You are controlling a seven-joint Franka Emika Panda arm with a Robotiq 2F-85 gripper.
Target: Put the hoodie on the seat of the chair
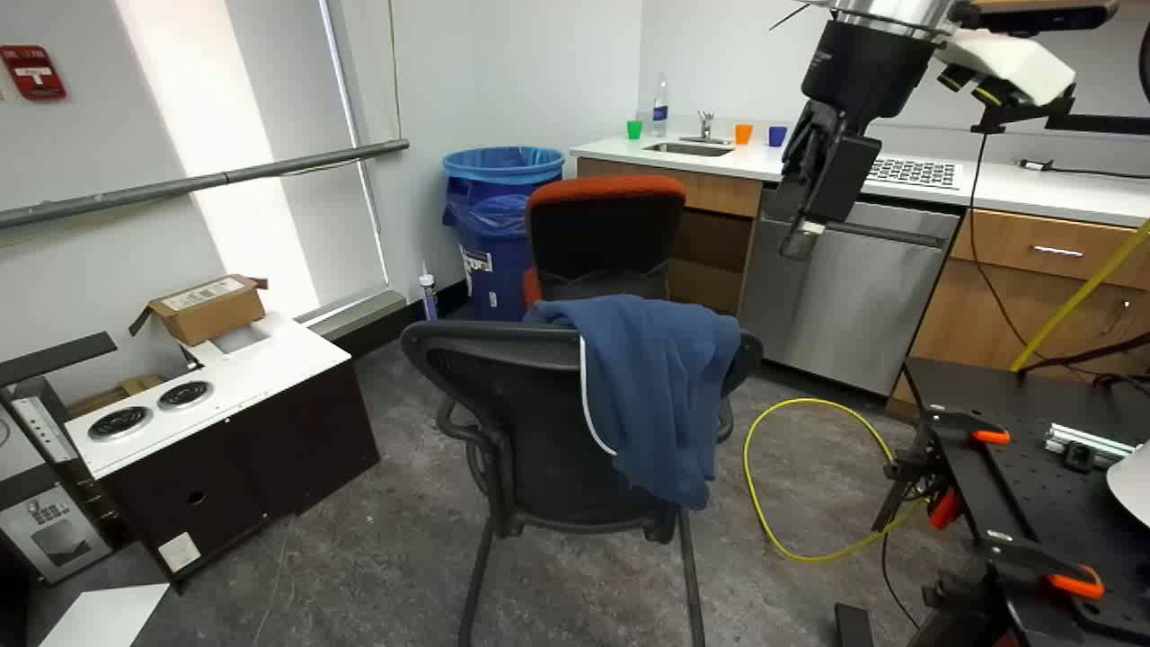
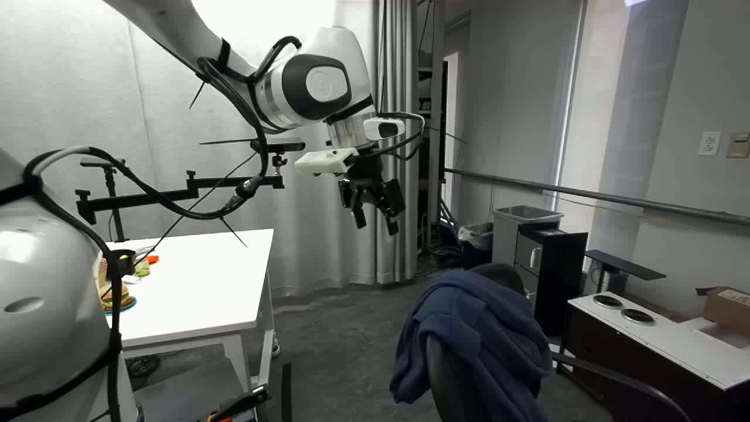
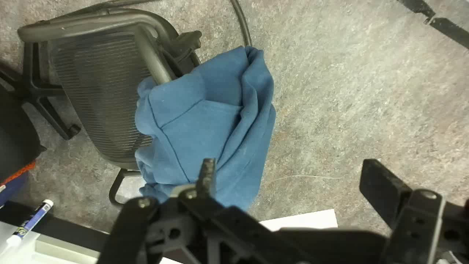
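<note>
Navy fabric, loosely folded: the hoodie [image 1: 660,386] straddles the backrest of the chair [image 1: 539,431], nearer one end, so that part of the top rail [image 1: 494,336] lies uncovered. It should prove soft, limp and fairly light, nothing to break, though the cloth may drag on the frame. The fingers [image 3: 383,194] are spread with nothing between them, above the hoodie and well apart from it. The surest hold is probably the raised fold [image 2: 469,293] over the rail, gathered deep through several layers; pinching a hanging corner would leave the bulk trailing. The rail is the edge to clear first; an armrest [image 1: 465,433] on either side could catch loose cloth. In the wrist view, the dark mesh panel [image 3: 99,95] looks like the seat, and beyond it an orange-topped chair [image 1: 606,234] may limit the reach. Room overhead seems open, as does the stretch of floor [image 3: 348,91] on the opposite side, so lifting high before crossing looks wise.
</note>
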